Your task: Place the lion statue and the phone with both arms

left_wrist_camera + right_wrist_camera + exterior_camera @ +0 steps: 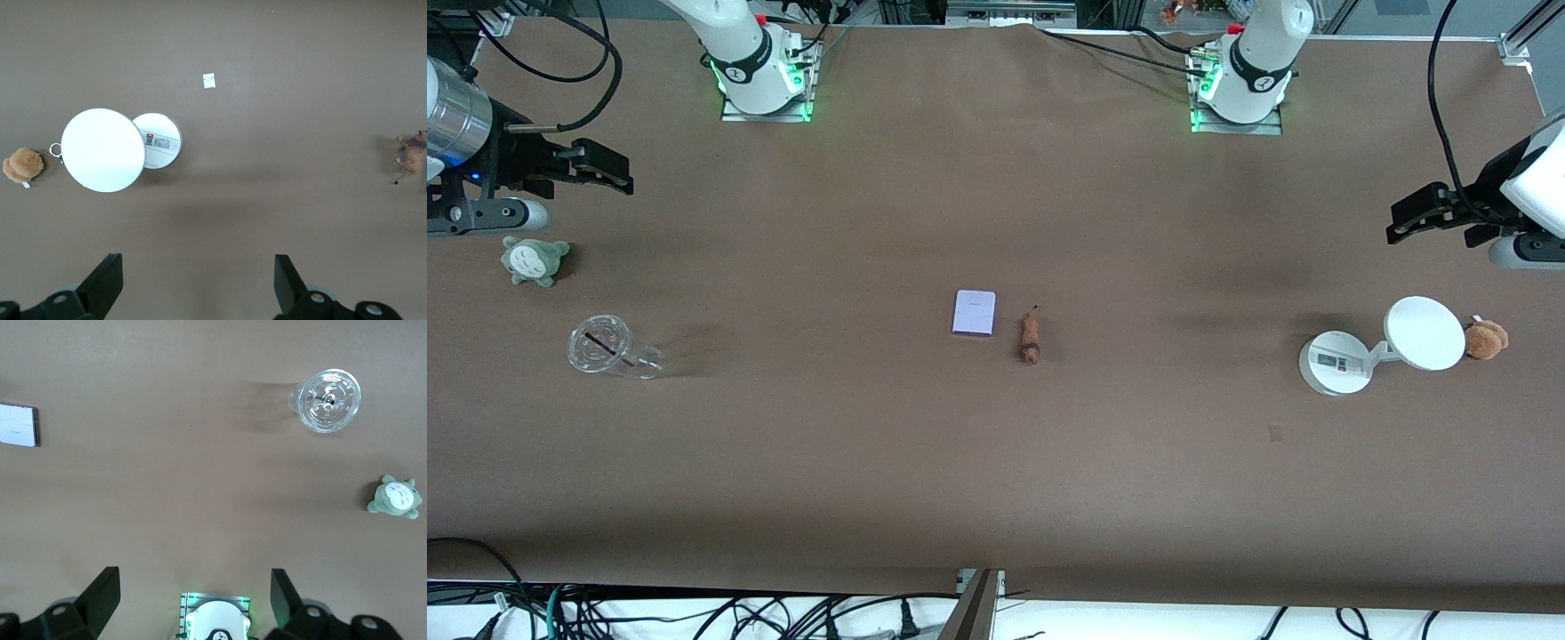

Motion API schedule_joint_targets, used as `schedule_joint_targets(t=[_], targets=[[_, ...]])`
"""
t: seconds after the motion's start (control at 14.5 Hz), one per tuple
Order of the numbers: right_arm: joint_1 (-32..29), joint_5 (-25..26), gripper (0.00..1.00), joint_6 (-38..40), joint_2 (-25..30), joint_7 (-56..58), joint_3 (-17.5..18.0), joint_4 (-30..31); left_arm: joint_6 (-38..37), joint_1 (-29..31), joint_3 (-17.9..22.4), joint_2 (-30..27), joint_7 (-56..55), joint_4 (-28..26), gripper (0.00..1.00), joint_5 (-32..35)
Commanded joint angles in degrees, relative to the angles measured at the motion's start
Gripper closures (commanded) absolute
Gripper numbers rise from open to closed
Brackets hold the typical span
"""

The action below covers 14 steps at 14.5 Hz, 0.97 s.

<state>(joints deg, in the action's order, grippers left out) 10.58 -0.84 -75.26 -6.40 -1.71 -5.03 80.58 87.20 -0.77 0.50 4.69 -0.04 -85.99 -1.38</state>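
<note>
Nearest the front camera among the things on the table (996, 480) is the white round-based stand (1336, 363) with its tilted white disc (1424, 332), toward the left arm's end; a small brown plush toy (1487, 339) lies just beside the disc. Near the middle of the table lies the lion statue (1031, 337), a thin orange-brown figurine with a dark band, and just beside it, on the side toward the right arm's end, the phone (974, 313) lies flat, pale lavender. The two are close together but apart. Toward the right arm's end a clear plastic cup (609, 348) stands upright, and a little farther from the camera sits a grey-green plush toy (534, 260). Left hand (1423, 213) hangs over bare table at the left arm's end, its fingers (103, 283) spread wide and holding nothing. Right hand (600, 169) hangs over bare table at the right arm's end, above the grey-green plush, its fingers (100, 597) likewise spread and empty. Both hands are well apart from the lion statue and the phone.
</note>
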Motion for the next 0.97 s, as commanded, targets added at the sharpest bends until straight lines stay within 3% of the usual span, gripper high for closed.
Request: schedule_joint_targets(t=[0.0, 0.9], targets=[[-0.1, 0.6, 0.0, 0.2, -0.3, 0.6, 0.1, -0.9, -0.9, -0.2, -0.1, 0.9, 0.6, 2.0, 0.0, 1.0], [0.0, 0.9, 0.0, -1.8, -3.6, 0.1, 0.0, -0.9, -0.5, -0.3, -0.1, 0.9, 0.6, 2.1, 0.0, 0.9]])
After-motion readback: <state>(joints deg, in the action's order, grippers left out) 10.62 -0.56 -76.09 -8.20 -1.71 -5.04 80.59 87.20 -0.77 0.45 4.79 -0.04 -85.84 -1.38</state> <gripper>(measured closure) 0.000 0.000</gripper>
